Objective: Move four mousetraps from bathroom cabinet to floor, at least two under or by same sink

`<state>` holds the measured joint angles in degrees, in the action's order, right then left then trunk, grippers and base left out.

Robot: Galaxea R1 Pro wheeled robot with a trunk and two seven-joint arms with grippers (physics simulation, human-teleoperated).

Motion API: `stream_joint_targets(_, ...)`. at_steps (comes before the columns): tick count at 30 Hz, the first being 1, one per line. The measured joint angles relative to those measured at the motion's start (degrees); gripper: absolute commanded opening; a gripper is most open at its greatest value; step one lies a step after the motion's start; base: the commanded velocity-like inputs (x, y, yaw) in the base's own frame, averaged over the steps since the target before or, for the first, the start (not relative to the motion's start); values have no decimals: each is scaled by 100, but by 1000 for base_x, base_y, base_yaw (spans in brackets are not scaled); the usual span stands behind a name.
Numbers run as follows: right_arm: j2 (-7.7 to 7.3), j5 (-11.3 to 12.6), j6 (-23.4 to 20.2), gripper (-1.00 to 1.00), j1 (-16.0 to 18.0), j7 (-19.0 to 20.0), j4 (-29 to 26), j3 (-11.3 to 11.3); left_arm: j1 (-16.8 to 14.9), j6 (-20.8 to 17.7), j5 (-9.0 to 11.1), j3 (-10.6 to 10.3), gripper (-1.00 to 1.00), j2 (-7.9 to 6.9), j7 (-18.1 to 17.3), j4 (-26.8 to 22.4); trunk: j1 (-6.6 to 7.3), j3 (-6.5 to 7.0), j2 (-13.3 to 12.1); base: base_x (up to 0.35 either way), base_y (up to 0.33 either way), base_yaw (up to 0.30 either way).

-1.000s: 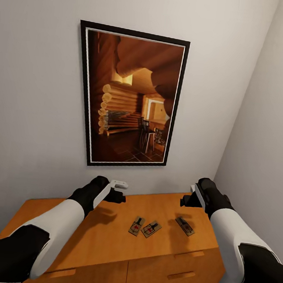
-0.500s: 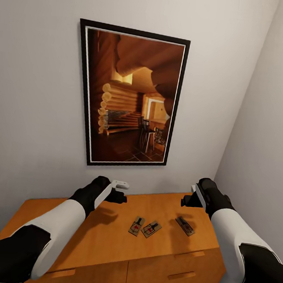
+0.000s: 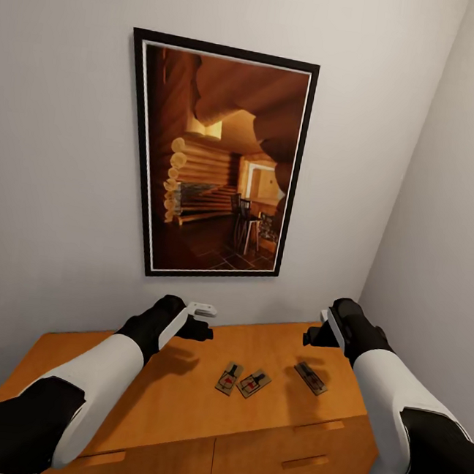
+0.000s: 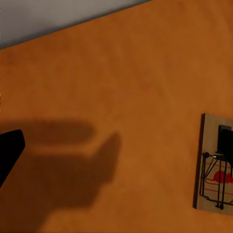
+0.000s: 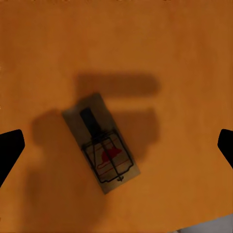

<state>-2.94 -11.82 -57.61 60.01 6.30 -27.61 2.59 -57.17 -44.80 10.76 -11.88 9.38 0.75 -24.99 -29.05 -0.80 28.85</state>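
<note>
Three mousetraps [image 3: 253,383] lie on the cabinet [image 3: 173,406]. The right gripper [image 3: 312,337] hovers spread above the one at 3 o'clock [image 5: 101,144]. I cannot tell the left gripper's [image 3: 199,321] state.

Three mousetraps [image 3: 253,383] on the cabinet [image 3: 174,399] top, two touching at centre, third at 3 o'clock (apart), picture [image 3: 215,161] at 12 o'clock behind
</note>
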Motion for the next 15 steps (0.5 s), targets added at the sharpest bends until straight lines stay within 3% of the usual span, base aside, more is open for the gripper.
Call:
stream_joint_targets(10, 6, 17, 105, 100, 0, 0, 3, -3, 0, 1, 1, 0, 100, 0, -2, -1, 0, 0, 0, 0, 0, 0)
stream_joint_targets(15, 9, 25, 165, 100, -2, 0, 7, -4, 2, 1, 0, 0, 100, 4, -2, -1, -109, -85, 196, 0, 0, 0)
